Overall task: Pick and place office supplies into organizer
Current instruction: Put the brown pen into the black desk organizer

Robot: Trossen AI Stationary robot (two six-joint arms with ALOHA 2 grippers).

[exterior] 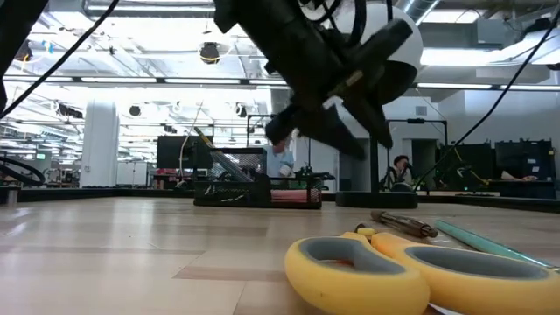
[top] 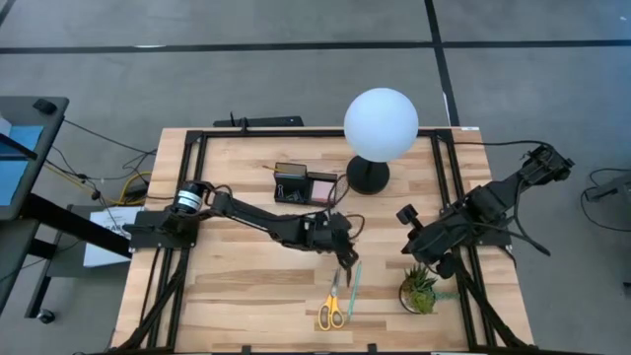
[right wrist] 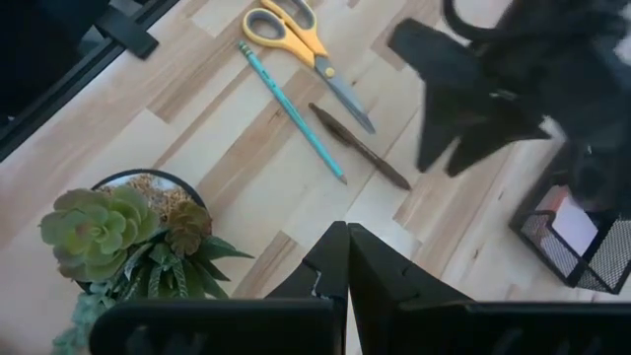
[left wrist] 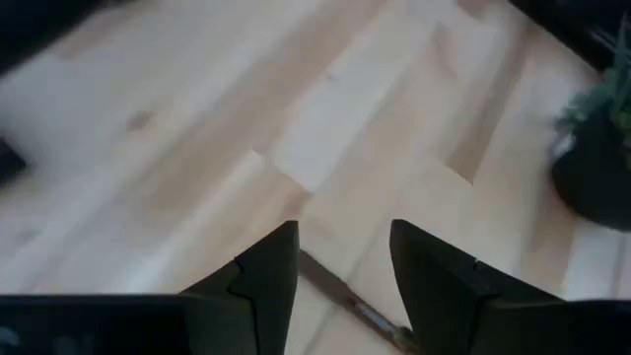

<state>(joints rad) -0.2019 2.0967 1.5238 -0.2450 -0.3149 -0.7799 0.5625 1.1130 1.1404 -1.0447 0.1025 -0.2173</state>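
My left gripper [left wrist: 343, 258] is open and hovers just above the dark pen [left wrist: 342, 293], one finger to each side of it; it also shows in the high view as the left gripper [top: 347, 262]. The dark pen [right wrist: 360, 148] lies flat on the table beside a teal pencil [right wrist: 291, 110] and yellow-handled scissors [right wrist: 296, 35], all near the table's near edge. The black organizer [top: 304, 184] stands toward the far side, with a pink pad [top: 322, 187] in its tray. My right gripper [right wrist: 347, 245] is shut and waits above the table near the plant.
A small green potted plant [top: 418, 289] stands right of the supplies, close to my right gripper. The white globe lamp [top: 380, 123] stands on its black base right of the organizer. Bare wood lies between the organizer and the pen. Black rails run along the table's sides.
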